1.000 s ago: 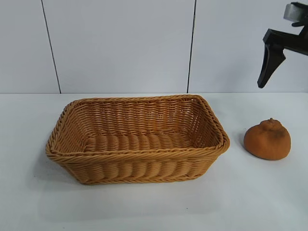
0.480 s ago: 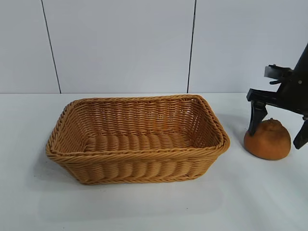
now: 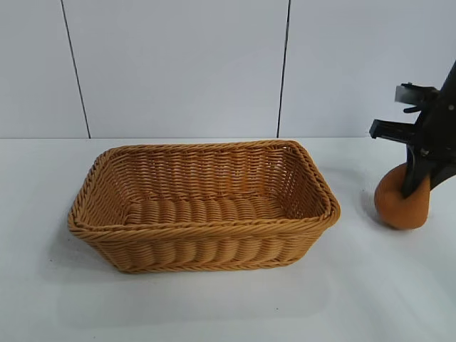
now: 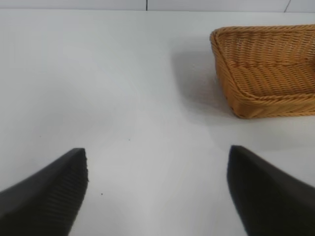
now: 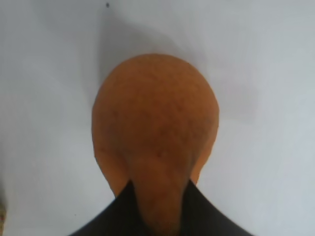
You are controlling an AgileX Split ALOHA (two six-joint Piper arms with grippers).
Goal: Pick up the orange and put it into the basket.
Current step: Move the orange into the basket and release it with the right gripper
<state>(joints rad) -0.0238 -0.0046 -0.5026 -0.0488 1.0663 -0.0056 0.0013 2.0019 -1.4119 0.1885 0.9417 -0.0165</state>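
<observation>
Left gripper idle over bare counter, fingers apart. Basket empty, mid-counter. Right gripper came down and its fingers just pinched shut on the orange, squashing it, beside the basket. Grasp looks made; lift next.

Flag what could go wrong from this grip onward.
The right gripper pinches the orange hard; it looks squeezed narrow between the fingers, so it could squirt out or slip when lifted. The basket rim stands close beside it, so a low carry might clip the rim.
</observation>
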